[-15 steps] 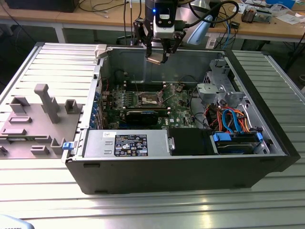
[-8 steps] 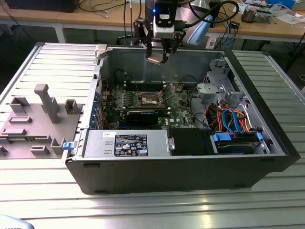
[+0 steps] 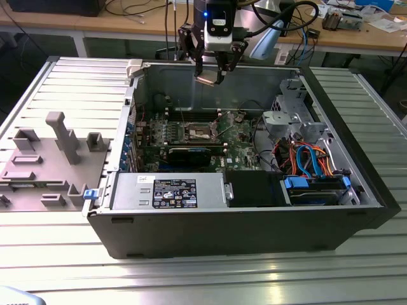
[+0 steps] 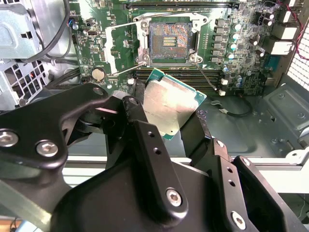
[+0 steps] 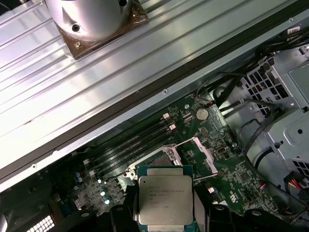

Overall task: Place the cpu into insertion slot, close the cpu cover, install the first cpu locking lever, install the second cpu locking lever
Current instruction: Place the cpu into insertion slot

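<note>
Item, pincer (image 4: pixel 169 112): clamped by two black fingers (image 4: pixel 140 104) on opposite edges of the cpu (image 4: pixel 171 104), silvery lid up, carried high above the open computer case (image 3: pixel 222 222) in the exterior view. Step in hand, by judgement: the first, placing, with the chip not yet seated. Item, insertion slot (image 4: pixel 169 41): bare and dark-centred, below the chip and well apart from it. The cpu appears turned out of square with the slot in both wrist views, so seating likely calls for a twist to match, then a level descent. Item, cpu cover (image 4: pixel 109 48): swung open beside the slot. Item, locking levers (image 4: pixel 126 69): both released, angled off the slot's corners. Nothing seen lying across the slot. Surroundings: green motherboard (image 4: pixel 231 63), memory slots (image 4: pixel 178 5), coin cell (image 4: pixel 98 73), drive cage (image 4: pixel 24 48), power supply (image 3: pixel 168 190), coloured cables (image 3: pixel 305 159), ribbed bench (image 3: pixel 191 279), grey fixture tray (image 3: pixel 44 171) at the exterior view's left
</note>
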